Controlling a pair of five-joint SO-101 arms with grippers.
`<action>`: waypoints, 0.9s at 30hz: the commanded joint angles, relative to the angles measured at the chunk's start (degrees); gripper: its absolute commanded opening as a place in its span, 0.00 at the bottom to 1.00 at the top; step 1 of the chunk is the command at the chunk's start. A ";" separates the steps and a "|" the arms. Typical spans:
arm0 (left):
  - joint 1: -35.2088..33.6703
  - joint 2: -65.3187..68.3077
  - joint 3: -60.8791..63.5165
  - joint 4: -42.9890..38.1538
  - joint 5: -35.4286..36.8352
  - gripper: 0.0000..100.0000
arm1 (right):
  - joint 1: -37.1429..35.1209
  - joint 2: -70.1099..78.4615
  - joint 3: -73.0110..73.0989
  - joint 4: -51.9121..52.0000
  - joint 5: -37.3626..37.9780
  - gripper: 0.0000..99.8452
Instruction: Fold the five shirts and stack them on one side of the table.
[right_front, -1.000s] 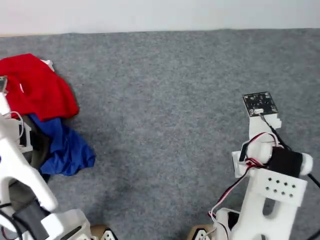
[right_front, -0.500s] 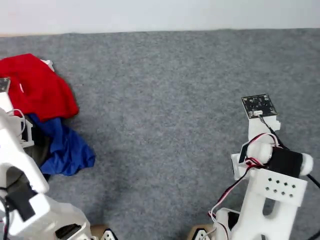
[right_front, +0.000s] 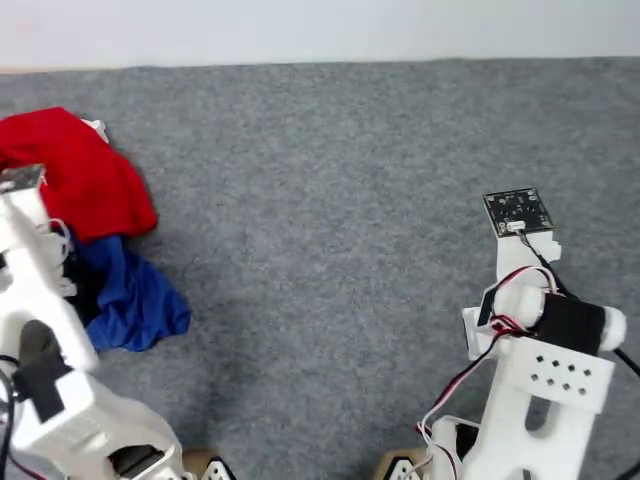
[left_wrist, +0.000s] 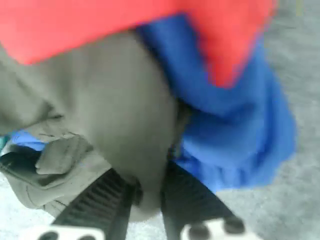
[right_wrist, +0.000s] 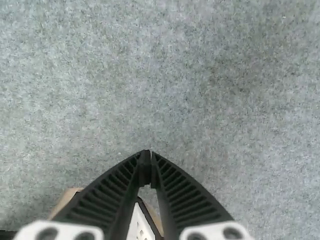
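Shirt pile sits at the worktop's (right_front: 340, 200) left edge, nr the far corner: red shirt (right_front: 85, 175) on top, blue shirt (right_front: 135, 300) spilling out from under it twd the near edge, grey shirt (left_wrist: 115, 115) tucked below both. L arm (right_front: 40, 290) stands over the pile and the L jaws pinch a fold of the grey shirt. R arm (right_front: 535, 330) is by the near edge twd the right corner, well apart from the pile. R jaws are pressed together, tips touching, over the grey worktop surface.
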 joint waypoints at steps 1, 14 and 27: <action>5.98 -10.90 -1.10 3.34 0.09 0.00 | 0.13 0.31 -3.08 -0.13 0.00 0.01; 28.92 -44.31 -1.10 -5.63 0.18 0.00 | 0.13 0.31 -2.90 0.40 0.00 0.01; 40.79 -45.71 -1.10 -31.47 0.09 0.00 | 0.13 0.31 -1.41 0.22 0.00 0.01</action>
